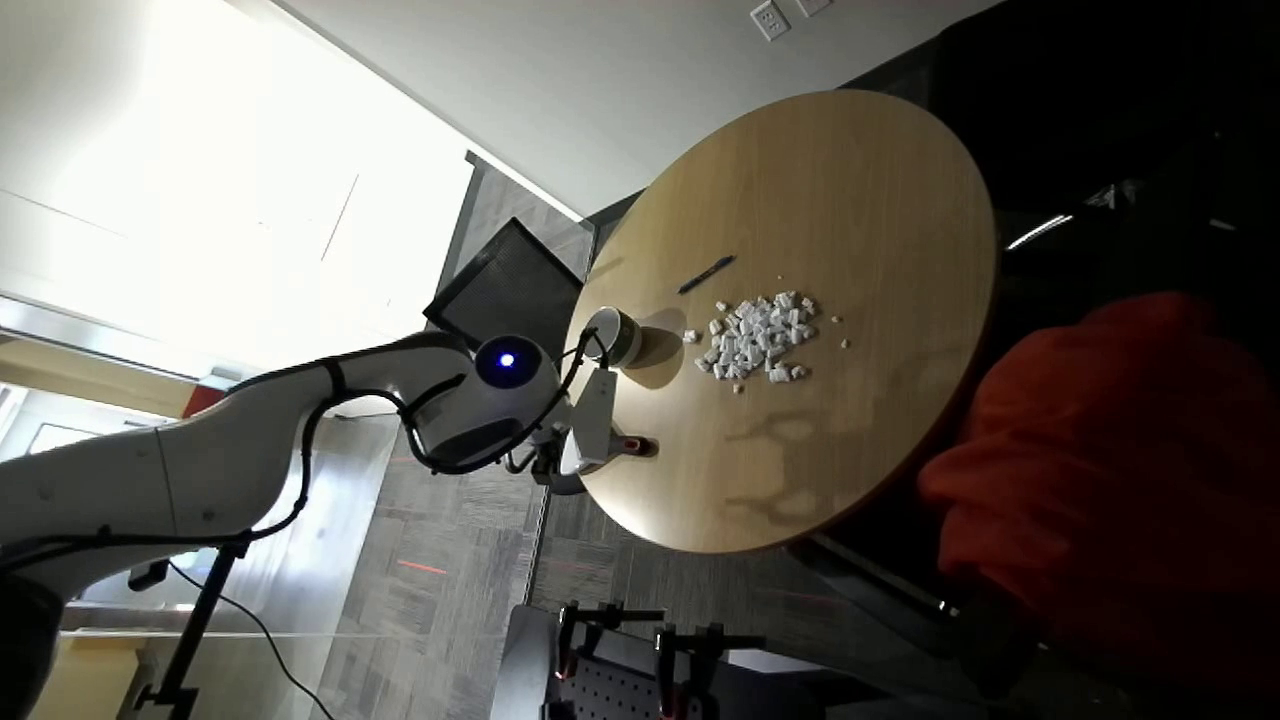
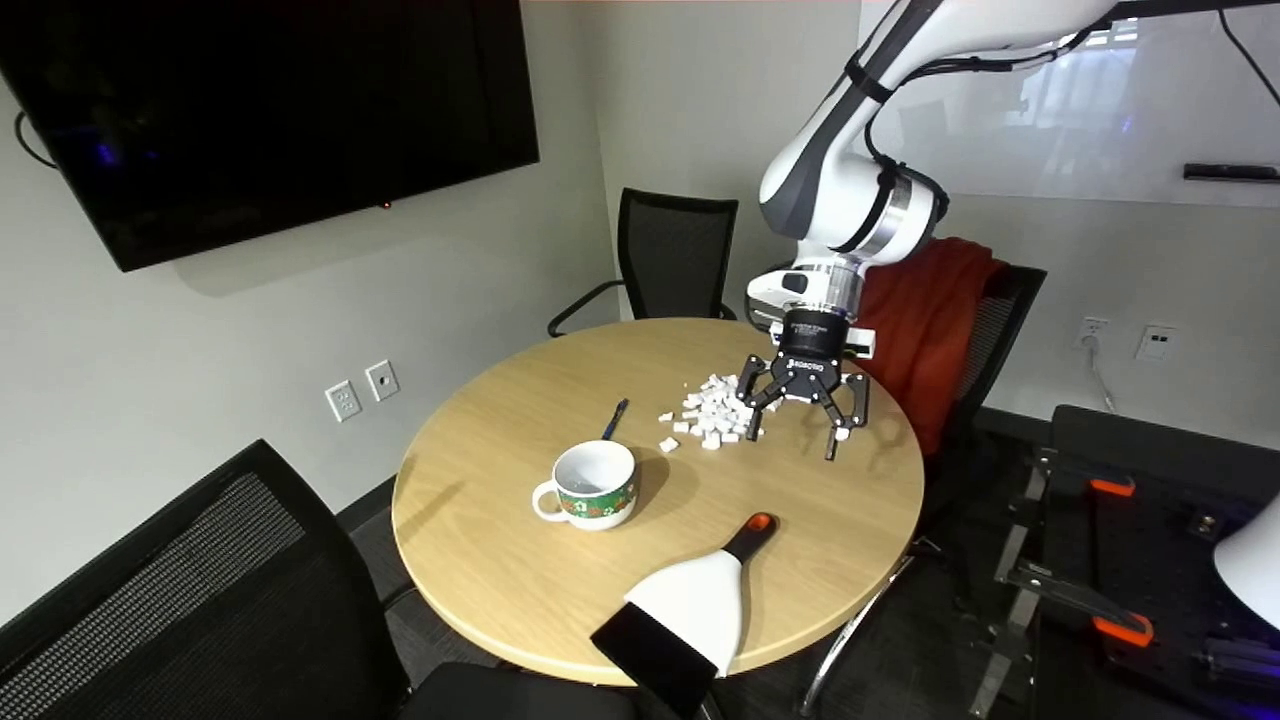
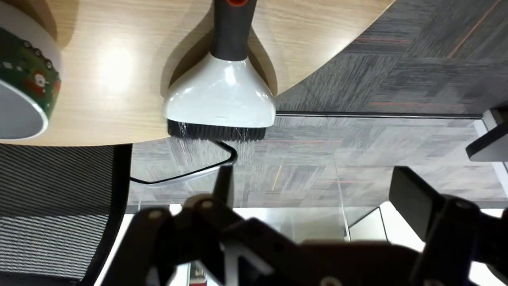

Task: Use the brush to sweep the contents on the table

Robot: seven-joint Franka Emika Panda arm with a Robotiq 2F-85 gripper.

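Note:
The brush [image 3: 220, 95] has a dark handle, a white head and black bristles. It lies at the table's edge, its bristle end reaching past the rim in the wrist view and in an exterior view [image 2: 695, 600]. Only part of the brush [image 1: 635, 445] shows beside the arm elsewhere. The contents, a heap of small white bits [image 2: 718, 408], spread over the middle of the round wooden table [image 2: 500, 560]. My gripper [image 2: 792, 446] hangs in the air, jaws wide apart with nothing between them. In the wrist view the gripper [image 3: 311, 178] is apart from the bristles, with floor behind it.
A mug [image 2: 595, 490] with a green patterned band stands on the table to one side of brush and heap. A dark pen [image 1: 706, 274] lies close to the white bits. Mesh chairs surround the table, including a near chair [image 2: 250, 590]; a red cloth [image 2: 930, 330] drapes another.

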